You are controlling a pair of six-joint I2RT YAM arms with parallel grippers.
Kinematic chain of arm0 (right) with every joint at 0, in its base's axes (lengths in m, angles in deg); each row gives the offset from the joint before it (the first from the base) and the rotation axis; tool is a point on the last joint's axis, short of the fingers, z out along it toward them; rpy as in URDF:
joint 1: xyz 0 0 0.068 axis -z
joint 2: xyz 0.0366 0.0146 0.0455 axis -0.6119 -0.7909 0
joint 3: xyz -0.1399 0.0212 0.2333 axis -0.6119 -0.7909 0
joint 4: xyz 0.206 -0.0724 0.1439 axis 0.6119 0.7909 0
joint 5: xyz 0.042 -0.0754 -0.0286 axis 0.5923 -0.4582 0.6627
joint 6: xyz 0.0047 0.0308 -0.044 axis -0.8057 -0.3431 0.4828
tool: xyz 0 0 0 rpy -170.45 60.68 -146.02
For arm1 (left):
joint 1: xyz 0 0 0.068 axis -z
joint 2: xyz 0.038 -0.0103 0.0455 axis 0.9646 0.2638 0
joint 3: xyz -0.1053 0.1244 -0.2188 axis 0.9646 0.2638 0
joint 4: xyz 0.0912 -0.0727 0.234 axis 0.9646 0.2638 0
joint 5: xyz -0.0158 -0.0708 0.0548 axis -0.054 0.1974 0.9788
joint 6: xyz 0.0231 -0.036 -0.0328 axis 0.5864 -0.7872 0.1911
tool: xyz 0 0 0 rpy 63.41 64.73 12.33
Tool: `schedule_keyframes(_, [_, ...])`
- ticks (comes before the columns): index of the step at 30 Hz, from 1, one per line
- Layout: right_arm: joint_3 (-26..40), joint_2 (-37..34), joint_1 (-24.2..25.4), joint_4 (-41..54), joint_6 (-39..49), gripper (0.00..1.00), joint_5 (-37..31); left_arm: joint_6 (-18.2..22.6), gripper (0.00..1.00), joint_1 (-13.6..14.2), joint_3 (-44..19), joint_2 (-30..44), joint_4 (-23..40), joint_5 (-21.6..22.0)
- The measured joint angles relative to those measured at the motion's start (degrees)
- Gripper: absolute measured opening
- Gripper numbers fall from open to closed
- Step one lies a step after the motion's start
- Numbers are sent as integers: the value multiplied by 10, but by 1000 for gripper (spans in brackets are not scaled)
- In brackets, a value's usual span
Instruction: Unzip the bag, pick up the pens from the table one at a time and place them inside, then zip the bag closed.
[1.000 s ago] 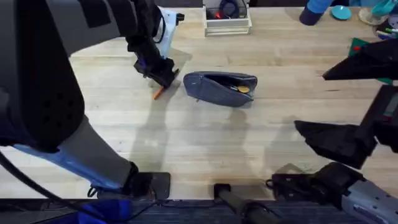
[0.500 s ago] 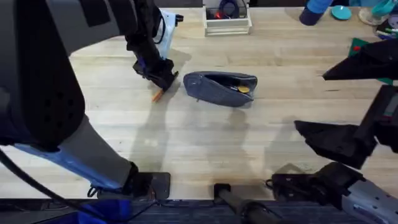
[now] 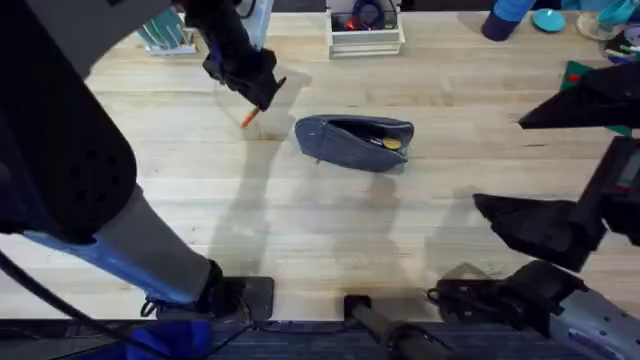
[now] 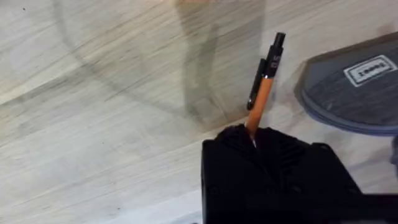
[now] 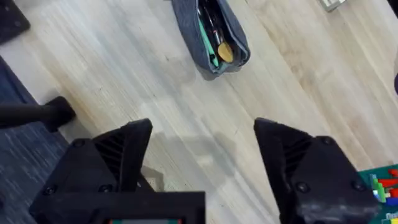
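Note:
The blue-grey bag [image 3: 354, 142] lies unzipped on the light wood table [image 3: 330, 230], with pens and a yellow item showing in its opening [image 5: 214, 43]. Left of the bag, my left gripper [image 3: 256, 97] is shut on an orange pen [image 3: 249, 119] and holds it lifted off the table. In the left wrist view the pen [image 4: 263, 93] sticks out from the closed black fingers, its dark clip end pointing up the picture, past the left of the bag's rounded end [image 4: 354, 84]. My right gripper [image 5: 202, 155] hangs open above the table, well short of the bag, holding nothing.
A white box [image 3: 366, 30] with small items stands behind the bag. Blue and teal objects [image 3: 530, 20] crowd the far right corner, and a green item [image 3: 580, 72] lies at the right edge. Bare wood stretches in front of the bag.
My left gripper has risen and moved away from me with the orange pen, which was resting on the table before. The right arm and the bag have stayed still.

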Motion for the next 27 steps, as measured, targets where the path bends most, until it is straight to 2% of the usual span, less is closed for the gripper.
schedule_keyframes(2, [0, 0, 0, 0, 0, 998, 0, 1, 44, 0, -22, 0, 15, -9])
schedule_keyframes(3, [0, 0, 0, 0, 0, 998, 0, 10, 44, 0, -41, -5, 22, -39])
schedule_keyframes(8, [0, 0, 0, 0, 0, 998, 0, 33, 44, 5, -41, -55, 32, -86])
schedule_keyframes(12, [0, 0, 0, 0, 2, 998, 0, 55, 43, 26, -42, -123, 33, -108])
schedule_keyframes(17, [0, 0, 0, 0, 6, 998, 0, 89, 40, 70, -50, -176, 34, -126])
schedule_keyframes(22, [0, 0, 0, 0, 8, 998, 0, 127, 40, 116, -51, -173, 34, -144])
schedule_keyframes(27, [0, 0, 0, 0, 8, 998, 0, 192, 40, 163, -51, -167, 34, -169])
